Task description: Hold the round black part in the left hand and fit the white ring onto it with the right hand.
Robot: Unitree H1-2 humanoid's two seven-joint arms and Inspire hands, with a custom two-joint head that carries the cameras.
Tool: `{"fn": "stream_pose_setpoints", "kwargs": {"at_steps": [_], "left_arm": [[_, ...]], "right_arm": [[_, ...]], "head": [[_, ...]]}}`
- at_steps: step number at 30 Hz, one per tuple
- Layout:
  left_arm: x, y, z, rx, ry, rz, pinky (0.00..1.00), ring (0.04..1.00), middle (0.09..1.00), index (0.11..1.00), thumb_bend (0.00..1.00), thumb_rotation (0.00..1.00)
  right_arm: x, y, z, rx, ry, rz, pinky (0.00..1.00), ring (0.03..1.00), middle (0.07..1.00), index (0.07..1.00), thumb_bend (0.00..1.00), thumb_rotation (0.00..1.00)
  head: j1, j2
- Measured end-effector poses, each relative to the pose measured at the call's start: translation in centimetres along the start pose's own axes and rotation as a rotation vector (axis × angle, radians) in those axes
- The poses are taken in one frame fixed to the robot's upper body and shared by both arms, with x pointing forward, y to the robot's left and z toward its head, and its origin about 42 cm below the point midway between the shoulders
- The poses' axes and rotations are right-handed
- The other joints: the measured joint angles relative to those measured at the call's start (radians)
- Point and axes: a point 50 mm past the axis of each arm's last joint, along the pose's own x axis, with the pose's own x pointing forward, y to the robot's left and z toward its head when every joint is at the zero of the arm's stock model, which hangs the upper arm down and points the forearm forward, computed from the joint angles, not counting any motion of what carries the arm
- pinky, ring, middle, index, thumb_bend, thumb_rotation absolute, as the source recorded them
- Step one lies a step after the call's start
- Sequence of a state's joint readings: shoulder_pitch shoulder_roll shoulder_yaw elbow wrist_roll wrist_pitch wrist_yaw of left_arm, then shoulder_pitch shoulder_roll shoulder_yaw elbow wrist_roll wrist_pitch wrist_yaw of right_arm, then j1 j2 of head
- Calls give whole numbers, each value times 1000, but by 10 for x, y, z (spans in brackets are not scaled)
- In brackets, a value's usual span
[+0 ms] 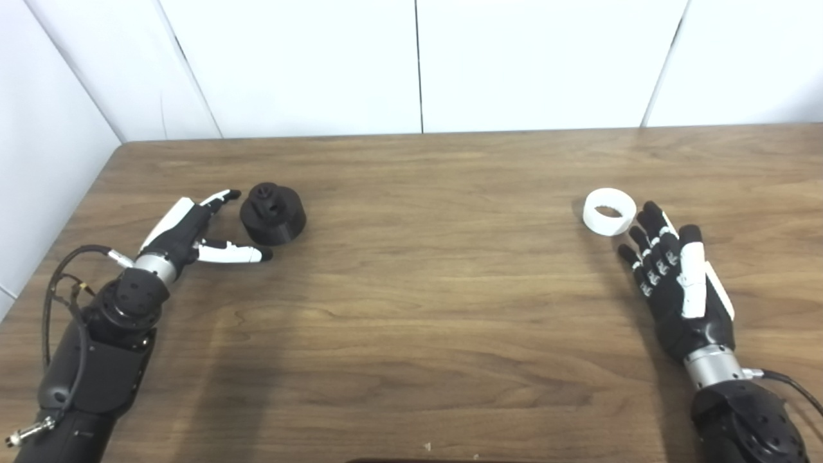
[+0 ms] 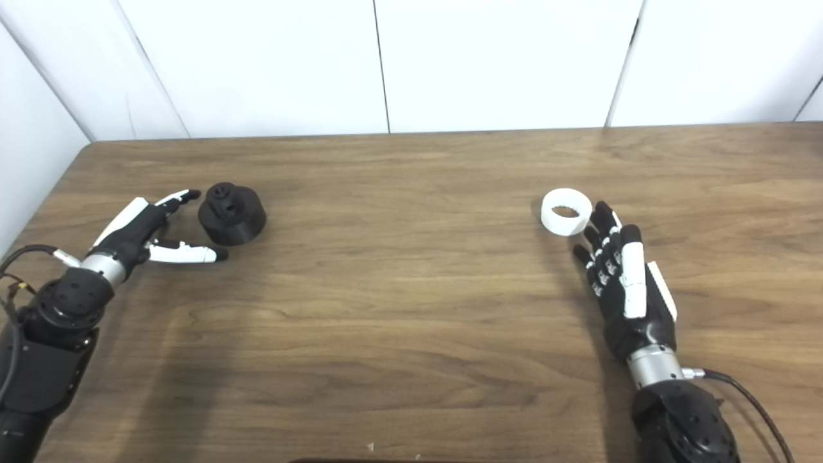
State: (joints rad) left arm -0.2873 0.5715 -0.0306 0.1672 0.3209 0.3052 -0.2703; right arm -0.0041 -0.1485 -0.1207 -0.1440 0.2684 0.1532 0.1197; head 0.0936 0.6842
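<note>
Left hand [image 1: 193,235] spread beside round black plastic part [image 1: 273,213]; right hand [image 1: 672,280] spread (holding nothing) just beside white plastic ring [image 1: 609,211]; both pieces on wooden tabletop [image 1: 424,289].

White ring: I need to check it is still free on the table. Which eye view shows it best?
The right eye view: the white ring sits nearer the picture's middle, with the right hand open beside it. The left eye view shows the same ring, equally unobstructed, but further toward the picture's right.

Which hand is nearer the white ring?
Right. The right hand lies open just beside the white ring, fingertips almost at it. The left hand is far across the table, open by the round black part.
</note>
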Motion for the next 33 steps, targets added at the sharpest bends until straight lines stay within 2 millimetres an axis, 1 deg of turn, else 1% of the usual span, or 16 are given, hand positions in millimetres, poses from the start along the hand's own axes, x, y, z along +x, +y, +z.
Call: {"fn": "stream_pose_setpoints", "kwargs": {"at_steps": [6, 9, 10, 19, 26, 33], "left_arm": [[2, 0, 1, 20, -2, 17, 945, 1000, 976, 938, 974, 303], [5, 3, 2, 26, 0, 22, 953, 1000, 983, 941, 966, 298], [5, 3, 2, 27, 0, 22, 954, 1000, 984, 942, 962, 300], [10, 4, 6, 36, -11, 27, 920, 997, 975, 944, 956, 299], [15, -1, 13, 56, -36, 26, 905, 999, 970, 933, 955, 318], [20, -3, 18, 80, -49, 40, 919, 1000, 966, 920, 955, 306]], "right_arm": [[0, -1, 0, -6, 1, 3, 944, 1000, 1000, 993, 631, 1000], [0, 0, 0, -6, 2, 5, 956, 1000, 1000, 994, 625, 1000], [0, 0, 0, -6, 2, 4, 958, 1000, 1000, 993, 628, 1000], [0, 0, 0, -9, 4, 5, 974, 1000, 1000, 990, 623, 1000], [-1, 0, 0, -9, 3, 6, 972, 1000, 1000, 988, 620, 1000], [-1, 0, -1, -9, 1, 6, 971, 1000, 1000, 988, 621, 1000]], "head": [[9, -9], [9, -9], [11, -15], [9, -18], [8, -28], [6, -29]]}}
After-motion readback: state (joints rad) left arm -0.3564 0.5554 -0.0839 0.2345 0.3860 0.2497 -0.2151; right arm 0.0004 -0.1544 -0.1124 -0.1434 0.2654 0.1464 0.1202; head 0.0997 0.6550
